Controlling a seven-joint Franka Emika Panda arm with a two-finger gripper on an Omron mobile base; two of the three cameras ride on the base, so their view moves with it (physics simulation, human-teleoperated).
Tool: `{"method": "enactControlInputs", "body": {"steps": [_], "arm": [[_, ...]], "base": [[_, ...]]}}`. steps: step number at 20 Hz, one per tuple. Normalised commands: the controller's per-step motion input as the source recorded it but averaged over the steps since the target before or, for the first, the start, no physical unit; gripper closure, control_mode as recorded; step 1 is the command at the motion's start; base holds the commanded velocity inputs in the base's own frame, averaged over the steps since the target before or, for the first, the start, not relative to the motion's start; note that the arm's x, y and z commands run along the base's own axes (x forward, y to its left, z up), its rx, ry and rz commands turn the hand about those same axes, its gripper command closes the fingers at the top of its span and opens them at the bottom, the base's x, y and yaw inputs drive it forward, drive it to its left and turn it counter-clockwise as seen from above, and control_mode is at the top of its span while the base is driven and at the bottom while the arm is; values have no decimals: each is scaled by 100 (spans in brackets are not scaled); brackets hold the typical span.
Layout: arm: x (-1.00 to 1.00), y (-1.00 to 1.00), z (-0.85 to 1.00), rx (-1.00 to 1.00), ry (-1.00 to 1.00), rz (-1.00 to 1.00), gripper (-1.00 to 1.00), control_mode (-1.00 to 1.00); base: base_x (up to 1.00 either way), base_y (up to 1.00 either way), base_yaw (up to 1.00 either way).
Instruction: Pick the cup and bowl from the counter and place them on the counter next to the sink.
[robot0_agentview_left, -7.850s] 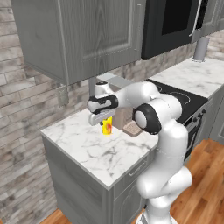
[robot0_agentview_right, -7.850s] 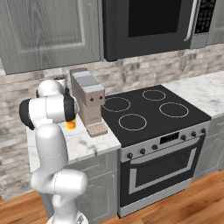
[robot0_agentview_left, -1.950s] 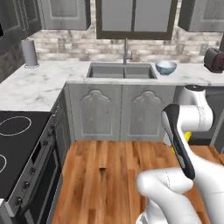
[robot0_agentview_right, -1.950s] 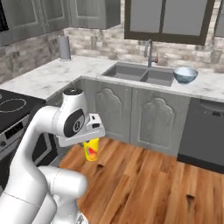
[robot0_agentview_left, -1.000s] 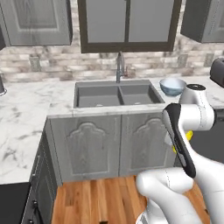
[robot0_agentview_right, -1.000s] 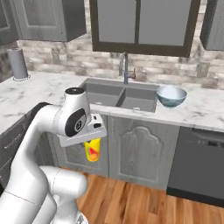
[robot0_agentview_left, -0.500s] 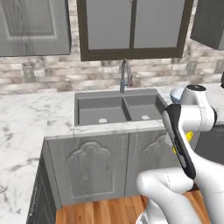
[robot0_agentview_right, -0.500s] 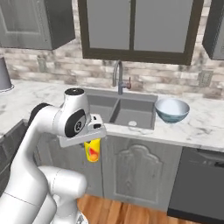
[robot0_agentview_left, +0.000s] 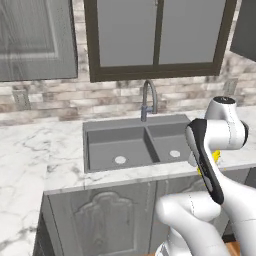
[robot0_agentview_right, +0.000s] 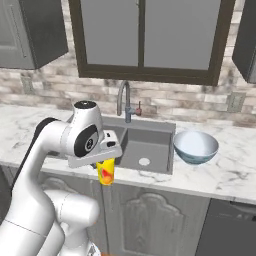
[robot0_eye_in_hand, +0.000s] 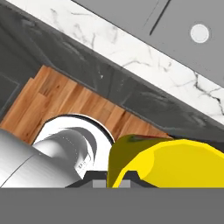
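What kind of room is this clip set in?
A rendered home kitchen, by the look of it: a grey double sink with a curved faucet set in a marble counter, panelled cabinet fronts below, and grey panelled wall cupboards above a brick backsplash.

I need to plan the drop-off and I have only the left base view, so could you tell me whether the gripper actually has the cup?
Observer: Yes. In the right base view the gripper is shut on the cup, which hangs below the hand, in front of the counter's edge.
Operator: Thank you. Where is the bowl?
Observer: The bowl sits upright on the counter, right of the sink.
Operator: Is anything in the cup's way?
Observer: The hand view shows the cup over the cabinet front and the wood floor.
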Motion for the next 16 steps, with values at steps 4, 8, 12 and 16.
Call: {"method": "enactControlInputs", "body": {"steps": [4,8,12,16], "arm": [[0,0,0,0,0,0,100,100],[0,0,0,0,0,0,100,100],[0,0,0,0,0,0,100,100],[0,0,0,0,0,0,100,100]], "base": [[63,23,-10],[28,9,-14],[9,1,-14],[18,9,-15]]}}
